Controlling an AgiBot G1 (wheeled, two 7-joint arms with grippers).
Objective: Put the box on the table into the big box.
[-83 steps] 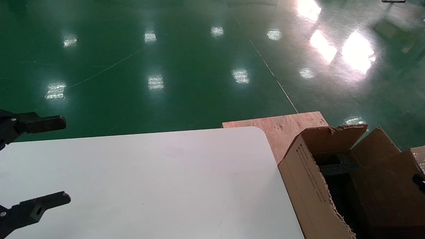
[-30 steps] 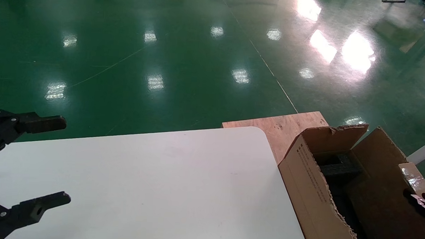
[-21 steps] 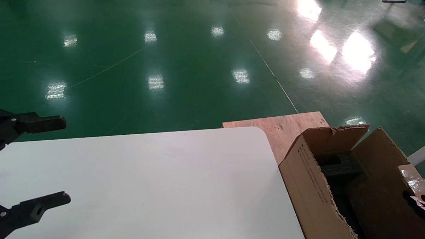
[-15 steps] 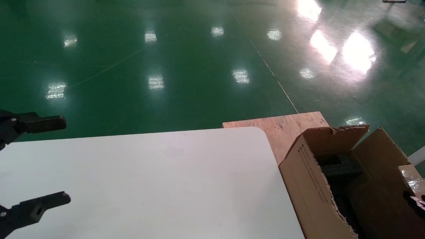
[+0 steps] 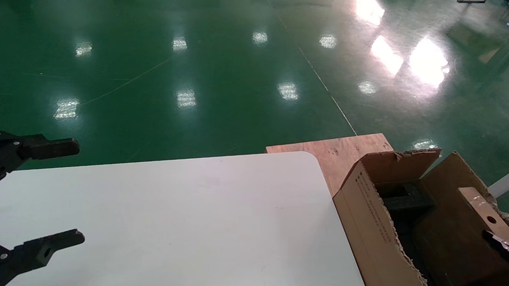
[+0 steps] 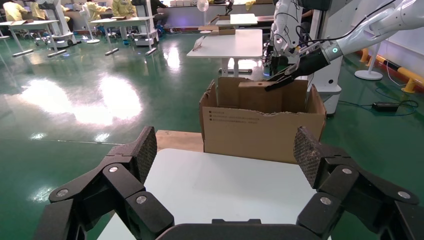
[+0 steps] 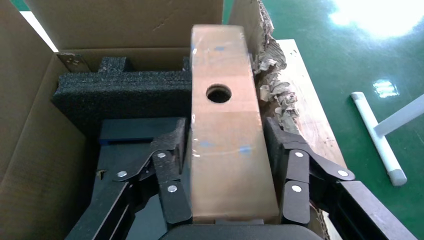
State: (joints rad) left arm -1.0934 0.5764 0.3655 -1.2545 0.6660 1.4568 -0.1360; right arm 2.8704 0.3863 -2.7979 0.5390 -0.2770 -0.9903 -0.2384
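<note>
Setting: large indoor robotics lab or factory test hall. Evidence: glossy green coated floor [image 5: 206,65] reflecting ceiling lights; rows of white work tables [image 6: 235,44] on metal legs, far beyond the left gripper [image 6: 225,150]; people in yellow work coats [image 6: 122,7] at distant benches; a white robot arm [image 6: 345,42] with cabling; yellow floor barriers [image 6: 400,75] along a wall; a plywood board [image 5: 334,150] beside the near white table [image 5: 184,216].

Bright overhead-light glare on the glossy green floor [image 5: 197,73]; sharp, evenly lit views.
</note>
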